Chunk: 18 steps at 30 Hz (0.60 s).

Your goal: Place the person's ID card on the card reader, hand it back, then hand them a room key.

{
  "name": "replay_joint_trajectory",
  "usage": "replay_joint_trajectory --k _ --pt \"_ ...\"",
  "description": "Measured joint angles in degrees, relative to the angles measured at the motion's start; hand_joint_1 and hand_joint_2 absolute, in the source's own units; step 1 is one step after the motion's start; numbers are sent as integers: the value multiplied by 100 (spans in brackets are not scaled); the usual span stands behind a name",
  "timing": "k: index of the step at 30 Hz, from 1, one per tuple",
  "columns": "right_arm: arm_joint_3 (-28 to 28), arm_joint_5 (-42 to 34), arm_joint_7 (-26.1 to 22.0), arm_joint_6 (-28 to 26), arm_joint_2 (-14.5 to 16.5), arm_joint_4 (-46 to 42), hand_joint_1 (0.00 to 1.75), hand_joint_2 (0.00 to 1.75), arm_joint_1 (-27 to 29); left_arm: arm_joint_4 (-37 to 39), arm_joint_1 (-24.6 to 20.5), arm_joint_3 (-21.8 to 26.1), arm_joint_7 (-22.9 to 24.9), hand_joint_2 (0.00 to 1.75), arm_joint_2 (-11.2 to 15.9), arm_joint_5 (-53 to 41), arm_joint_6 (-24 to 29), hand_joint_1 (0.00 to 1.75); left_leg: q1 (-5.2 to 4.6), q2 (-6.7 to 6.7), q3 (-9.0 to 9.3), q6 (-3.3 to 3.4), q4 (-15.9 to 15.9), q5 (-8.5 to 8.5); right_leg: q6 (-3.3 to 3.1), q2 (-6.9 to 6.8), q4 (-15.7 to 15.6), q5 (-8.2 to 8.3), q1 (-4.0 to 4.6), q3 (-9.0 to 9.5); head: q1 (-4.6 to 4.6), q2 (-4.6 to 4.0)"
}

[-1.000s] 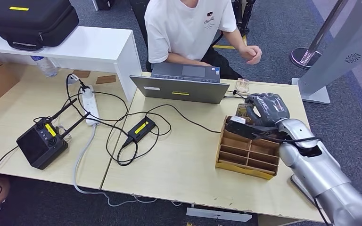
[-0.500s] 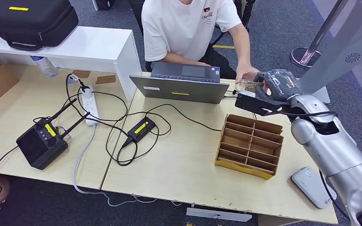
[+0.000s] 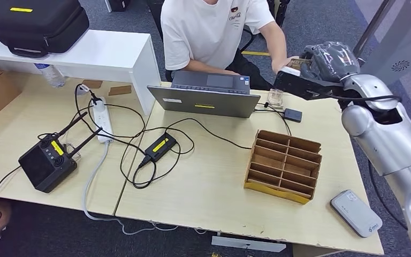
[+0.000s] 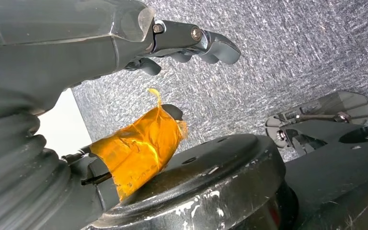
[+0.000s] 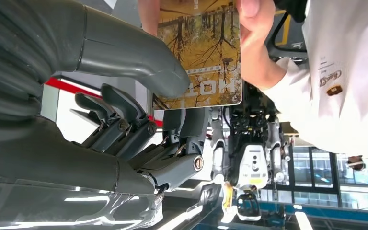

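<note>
Beyond the table (image 3: 208,187), at its 1 o'clock corner, the right robot hand (image 3: 329,59) pinches a room key card (image 5: 199,52) that the person's hand (image 5: 249,19) already grips: the final handover, calling next for release, I judge.

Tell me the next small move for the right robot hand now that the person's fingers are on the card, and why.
Probably ease the thumb off and let go. The right robot hand holds the room key card raised toward the person, whose hand already pinches the card's far end, so both hold it at once. Pulling back first could tug it away.
</note>
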Motion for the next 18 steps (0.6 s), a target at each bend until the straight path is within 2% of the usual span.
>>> replay_joint_trajectory --k 1,18 --pt "5 11 -1 -11 14 46 0 175 -30 0 0 0 -11 175 0 -4 -23 0 0 0 0 0 0 0 0 0 0 0 0 0 1 0" --pt "100 55 -64 -97 187 518 0 175 -238 0 -1 0 -119 175 7 -39 -205 0 0 -1 0 0 0 0 0 0 0 0 0 0 -1 0"
